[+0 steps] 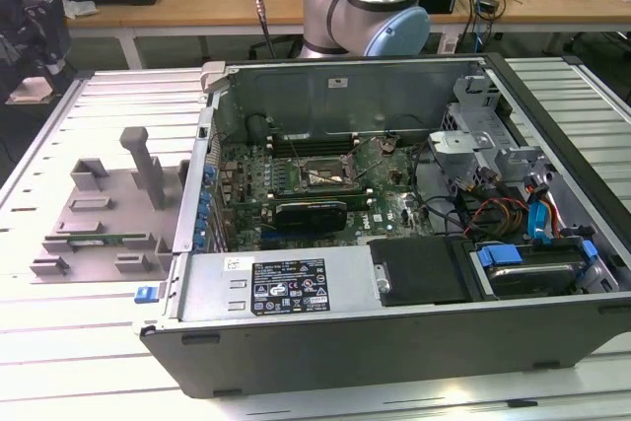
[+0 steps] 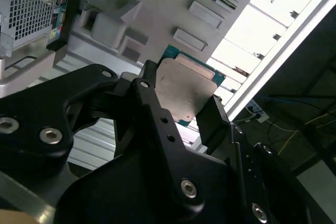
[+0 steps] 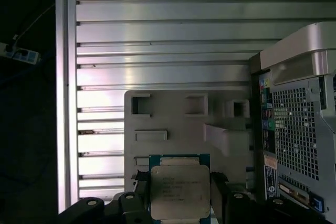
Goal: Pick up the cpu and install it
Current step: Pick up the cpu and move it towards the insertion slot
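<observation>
I see the cpu pinched edgewise btwn the gripper's 2 fingers over the grey parts tray, case alongside.

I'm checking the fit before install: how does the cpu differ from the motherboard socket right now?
The cpu is gripped in the tool outside the computer case, with the grey parts holder beyond it; the socket sits on the motherboard inside the case. The cpu has a solid silvery top with a green rim; the socket is a metal frame around a dark centre. Both are square.
</observation>
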Motion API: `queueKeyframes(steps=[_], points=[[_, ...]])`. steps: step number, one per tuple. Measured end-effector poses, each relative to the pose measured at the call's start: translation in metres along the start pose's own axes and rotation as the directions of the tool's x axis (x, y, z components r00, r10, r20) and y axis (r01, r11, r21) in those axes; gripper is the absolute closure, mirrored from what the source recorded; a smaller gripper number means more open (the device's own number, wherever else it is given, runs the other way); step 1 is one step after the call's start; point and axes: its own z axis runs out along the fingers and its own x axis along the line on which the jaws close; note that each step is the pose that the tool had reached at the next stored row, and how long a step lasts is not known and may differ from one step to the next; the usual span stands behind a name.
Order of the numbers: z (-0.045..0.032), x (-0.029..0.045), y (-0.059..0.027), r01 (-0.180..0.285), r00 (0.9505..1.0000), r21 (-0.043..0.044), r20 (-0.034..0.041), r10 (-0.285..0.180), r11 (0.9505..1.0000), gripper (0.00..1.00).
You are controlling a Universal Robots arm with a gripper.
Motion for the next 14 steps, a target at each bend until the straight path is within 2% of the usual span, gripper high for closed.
queueKeyframes(steps=[5,14], points=[[0.0006,-0.0155,0.0005,0.0,1.0,0.0001,0.0,0.0,1.0,0.45],[0.0014,-0.0353,0.0011,0.0,1.0,0.0,0.0,0.0,1.0,0.45]])
